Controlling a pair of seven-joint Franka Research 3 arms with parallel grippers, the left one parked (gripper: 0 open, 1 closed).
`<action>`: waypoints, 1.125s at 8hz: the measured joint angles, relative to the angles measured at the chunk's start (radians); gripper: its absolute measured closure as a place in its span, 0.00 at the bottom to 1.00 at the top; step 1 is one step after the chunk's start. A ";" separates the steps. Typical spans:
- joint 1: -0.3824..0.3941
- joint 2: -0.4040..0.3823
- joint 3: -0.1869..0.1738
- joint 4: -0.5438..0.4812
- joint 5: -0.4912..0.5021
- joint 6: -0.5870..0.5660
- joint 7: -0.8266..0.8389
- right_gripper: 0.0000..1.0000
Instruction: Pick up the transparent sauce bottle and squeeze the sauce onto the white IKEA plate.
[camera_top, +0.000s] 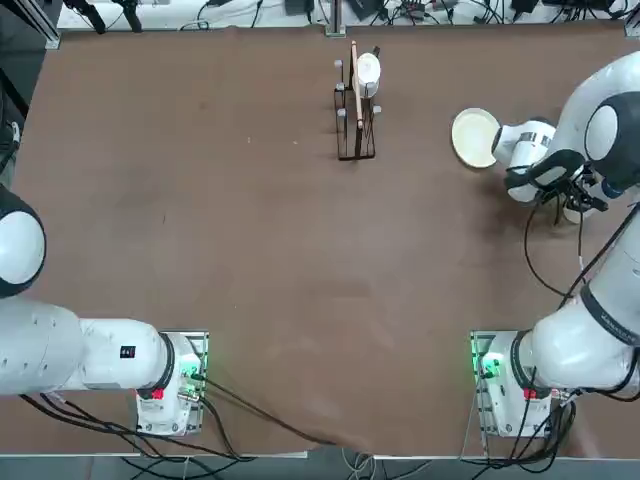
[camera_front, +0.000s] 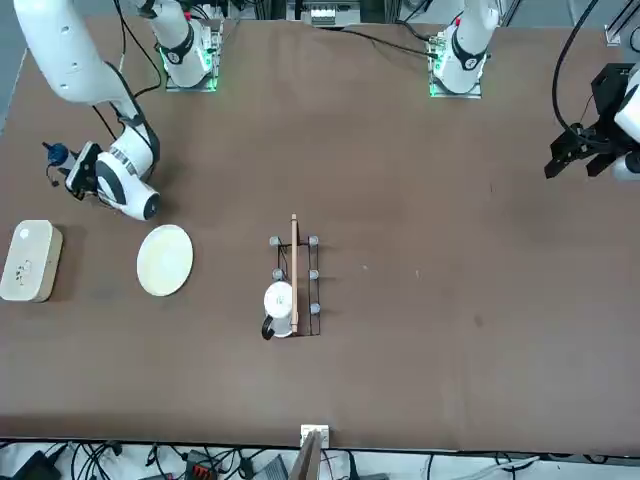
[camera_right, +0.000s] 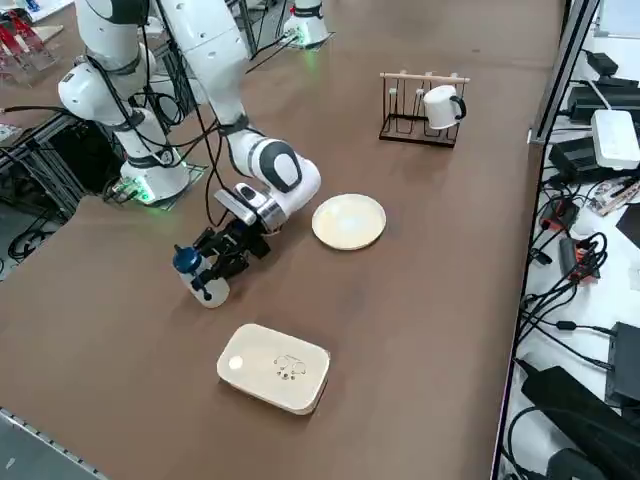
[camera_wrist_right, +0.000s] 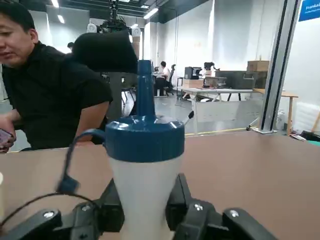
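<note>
Our right tool (camera_wrist_right: 145, 212) pinches the transparent sauce bottle (camera_wrist_right: 145, 185) upright on the surface (camera_right: 420, 300); we should open it and let go, leaving the bottle standing near the white IKEA plate (camera_right: 349, 221).

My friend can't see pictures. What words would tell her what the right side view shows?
The right gripper is shut on the transparent sauce bottle, which stands upright on the brown table. The white IKEA plate lies bare nearby, with a white rectangular tray in front.

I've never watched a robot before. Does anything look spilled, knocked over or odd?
Nothing stands out. The right gripper is shut on the upright sauce bottle, its little cap dangling loose on its tether, and the white plate beside it looks clean.
</note>
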 joint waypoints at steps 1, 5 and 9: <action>0.001 0.000 0.000 0.000 0.000 0.000 0.000 0.57; 0.013 0.016 0.001 0.000 0.000 -0.001 0.000 0.15; 0.036 0.022 0.002 0.000 0.001 -0.003 -0.002 0.00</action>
